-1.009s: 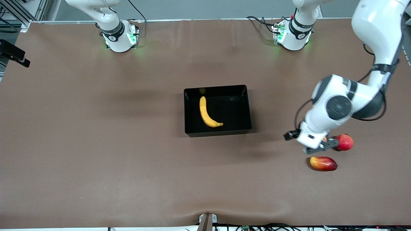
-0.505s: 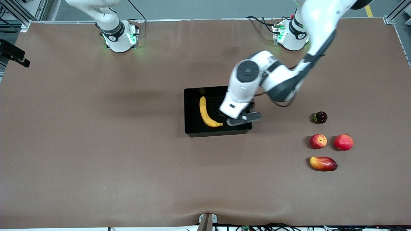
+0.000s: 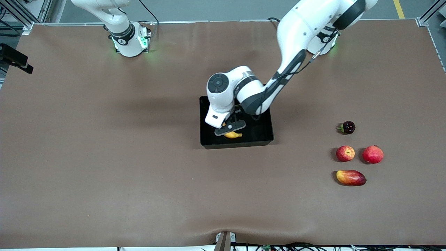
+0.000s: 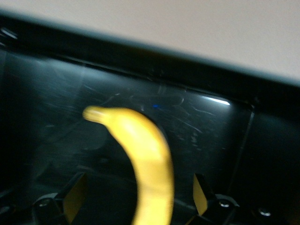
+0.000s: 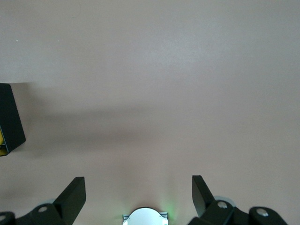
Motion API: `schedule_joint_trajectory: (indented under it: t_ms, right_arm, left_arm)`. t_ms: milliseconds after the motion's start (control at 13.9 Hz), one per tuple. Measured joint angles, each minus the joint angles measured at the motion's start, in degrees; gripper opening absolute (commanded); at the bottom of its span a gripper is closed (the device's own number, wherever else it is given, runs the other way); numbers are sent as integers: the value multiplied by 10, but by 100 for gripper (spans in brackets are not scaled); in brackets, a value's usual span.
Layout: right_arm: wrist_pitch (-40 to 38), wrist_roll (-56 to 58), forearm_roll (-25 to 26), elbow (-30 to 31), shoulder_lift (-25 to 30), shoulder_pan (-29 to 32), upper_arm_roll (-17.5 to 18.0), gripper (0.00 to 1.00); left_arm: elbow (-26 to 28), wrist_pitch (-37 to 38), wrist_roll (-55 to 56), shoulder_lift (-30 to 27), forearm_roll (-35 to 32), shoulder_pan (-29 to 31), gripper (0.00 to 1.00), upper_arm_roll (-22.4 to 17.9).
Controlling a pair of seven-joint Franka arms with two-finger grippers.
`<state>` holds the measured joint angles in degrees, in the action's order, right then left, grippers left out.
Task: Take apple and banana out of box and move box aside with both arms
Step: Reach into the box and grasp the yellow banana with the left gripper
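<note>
With my left claw [image 3: 230, 128] wide open and empty over the banana [image 4: 145, 159], I'd pinch mid-body: light, soft, smooth skin; right claw [image 5: 136, 199] waits, open.

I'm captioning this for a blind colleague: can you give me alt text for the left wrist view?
A yellow banana lies on the floor of the glossy black box, running between the open jaws of the left gripper, whose fingertips stand on either side of it without touching. A strip of brown table shows past the box's wall.
</note>
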<state>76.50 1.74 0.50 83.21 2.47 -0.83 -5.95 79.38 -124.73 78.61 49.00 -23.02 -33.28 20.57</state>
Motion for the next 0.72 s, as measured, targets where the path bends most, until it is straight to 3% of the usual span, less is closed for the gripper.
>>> schedule_joint_trajectory:
  t_ms: [72, 144, 216, 360, 432, 721]
  right_arm:
    - [0, 0, 0, 0, -1, 0, 0, 100]
    - [0, 0, 0, 0, -1, 0, 0, 100]
    - [0, 0, 0, 0, -1, 0, 0, 100]
    - [0, 0, 0, 0, -1, 0, 0, 100]
    - [0, 0, 0, 0, -2, 0, 0, 100]
    - [0, 0, 0, 0, -7, 7, -1, 100]
  left_arm:
    - [-5, -18, 7, 16, 0, -5, 100, -2]
    - [-8, -28, 8, 29, 0, -6, 89, -3]
    - [-11, -32, 8, 37, 0, -4, 70, -4]
    - [-12, -37, 8, 46, 0, -2, 10, -6]
    - [-13, -43, 8, 48, 0, -2, 0, -6]
    - [-30, -45, 8, 43, 0, -1, 0, -5]
